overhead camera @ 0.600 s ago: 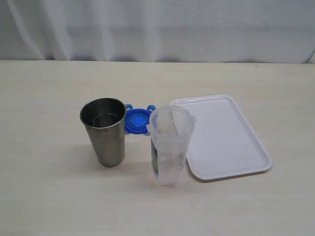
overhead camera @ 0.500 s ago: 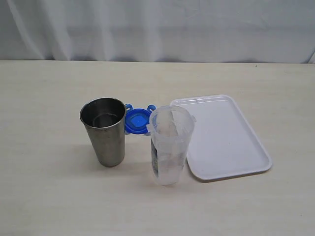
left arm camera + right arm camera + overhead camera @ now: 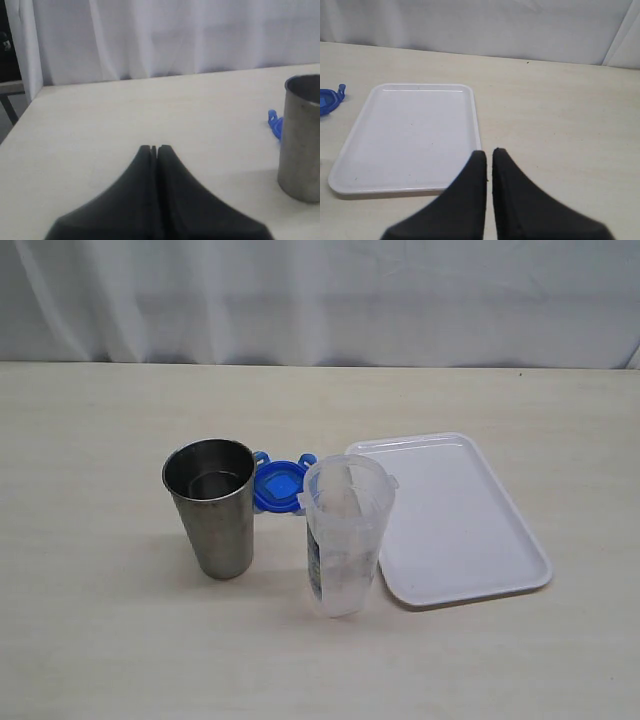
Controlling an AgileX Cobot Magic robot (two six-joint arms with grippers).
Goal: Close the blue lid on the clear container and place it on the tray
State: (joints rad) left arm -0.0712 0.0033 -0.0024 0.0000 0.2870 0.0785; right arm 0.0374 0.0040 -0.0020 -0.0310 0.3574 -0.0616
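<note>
On the pale worktop, the clear container stands upright and uncapped, just beside the near left corner of the white tray. I cannot tell whether the two touch. A blue-green print runs down its side, too small to read. The blue lid lies flat on the worktop behind it, partly hidden by the container's rim and by a stainless steel cup standing to the left. No writing shows on the lid or cup. A white curtain hangs at the back. The left end effector has its jaws pressed together, gripping nothing. The right end effector is likewise closed and empty, held well back from the tray.
</note>
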